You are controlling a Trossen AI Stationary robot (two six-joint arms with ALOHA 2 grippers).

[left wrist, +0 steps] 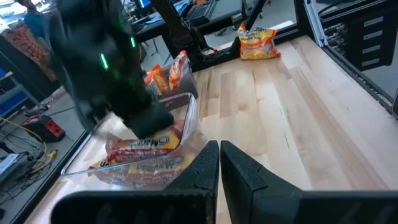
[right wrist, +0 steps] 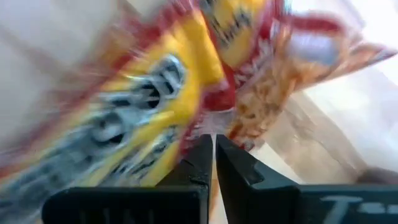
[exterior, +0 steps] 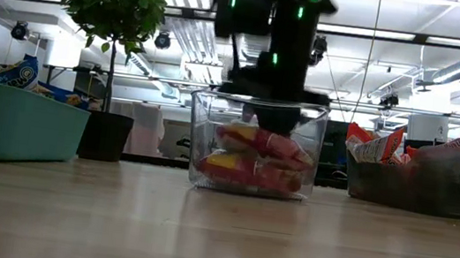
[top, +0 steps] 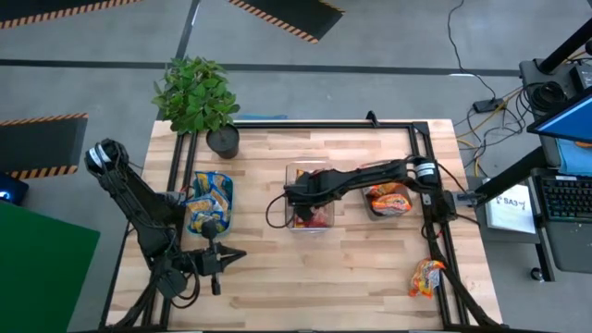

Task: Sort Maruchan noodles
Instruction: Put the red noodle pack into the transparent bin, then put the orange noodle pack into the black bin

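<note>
A clear bin (top: 298, 169) at the table's middle holds yellow Maruchan noodles packets with maroon-red edges (exterior: 258, 155), lying in a pile on its floor. My right gripper (exterior: 271, 121) reaches into this bin from above, pointing steeply down, shut, right over the top packet (right wrist: 149, 93). Blue-edged packets (top: 211, 199) lie in a teal bin (exterior: 8, 122) at the left, and orange-edged ones (top: 388, 199) in a grey bin (exterior: 445, 188) at the right. One orange packet (top: 426, 276) lies flat on the table near the right front corner. My left gripper (top: 225, 259) waits shut at the front left. My right gripper's shut fingertips (right wrist: 202, 149) stand at the top packet of the pile in the clear bin, coming from above. Whether they touch it I cannot tell: the wrist view is blurred and nothing shows between the fingers.
A potted plant (top: 196, 92) stands at the table's far left corner. A black frame (top: 324, 125) runs along the table's edges. Bare wood lies along the front, between my left gripper and the loose packet.
</note>
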